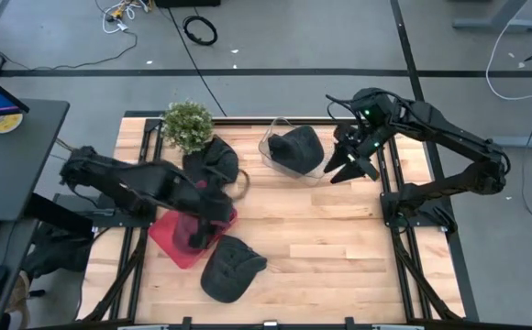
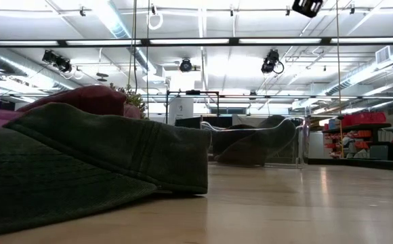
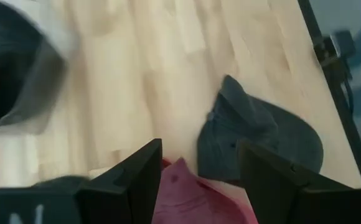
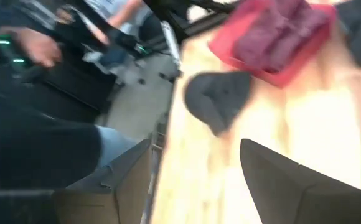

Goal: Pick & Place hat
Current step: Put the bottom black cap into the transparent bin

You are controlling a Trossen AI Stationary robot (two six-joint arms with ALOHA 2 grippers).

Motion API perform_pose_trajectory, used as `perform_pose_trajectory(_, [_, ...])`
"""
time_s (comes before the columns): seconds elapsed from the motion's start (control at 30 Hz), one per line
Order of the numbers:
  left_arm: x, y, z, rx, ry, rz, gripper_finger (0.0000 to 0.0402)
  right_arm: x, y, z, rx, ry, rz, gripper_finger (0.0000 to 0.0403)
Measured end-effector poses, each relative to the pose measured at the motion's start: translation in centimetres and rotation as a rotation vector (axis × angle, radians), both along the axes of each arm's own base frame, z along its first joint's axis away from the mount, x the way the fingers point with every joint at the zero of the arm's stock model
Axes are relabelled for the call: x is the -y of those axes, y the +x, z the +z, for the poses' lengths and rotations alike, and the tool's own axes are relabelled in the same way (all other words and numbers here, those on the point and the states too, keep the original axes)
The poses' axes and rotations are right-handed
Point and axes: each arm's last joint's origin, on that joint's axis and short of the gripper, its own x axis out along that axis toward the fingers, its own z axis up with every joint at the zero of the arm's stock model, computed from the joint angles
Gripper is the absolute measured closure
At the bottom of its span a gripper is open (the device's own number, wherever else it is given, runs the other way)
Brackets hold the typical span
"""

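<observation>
A red tray (image 1: 165,240) at the table's left holds a maroon hat (image 1: 193,234). A dark grey cap (image 1: 229,268) lies on the table just in front of the tray; it also fills the low view (image 2: 101,163). A clear bin (image 1: 271,147) at the back holds another dark hat (image 1: 298,147). A third dark hat (image 1: 213,160) lies by the plant. My left gripper (image 1: 200,234) is open over the maroon hat, which shows between its fingers in the left wrist view (image 3: 183,193). My right gripper (image 1: 347,170) is open and empty, just right of the clear bin.
A potted plant (image 1: 188,124) stands at the back left. Bare wood (image 1: 321,238) lies in the middle and right of the table. The right wrist view shows a person's hand (image 4: 37,46) beyond the table's edge. A monitor and desk (image 1: 0,110) stand to the left.
</observation>
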Motion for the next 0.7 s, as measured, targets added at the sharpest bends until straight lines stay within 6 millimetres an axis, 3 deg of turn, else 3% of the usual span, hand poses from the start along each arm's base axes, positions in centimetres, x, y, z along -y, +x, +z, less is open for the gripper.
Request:
perform_pose_trajectory(0.4, [2.5, 5.5, -6.6, -0.200, 0.084, -0.099, 0.0193, -0.4, -2.2, -0.7, -0.077, -0.139, -0.092, 0.0158])
perform_pose_trajectory(0.7, [3.3, 6.5, -7.8, -0.194, 0.140, -0.243, 0.0193, -0.8, -3.6, -5.6, -0.134, -0.073, -0.146, 0.0158])
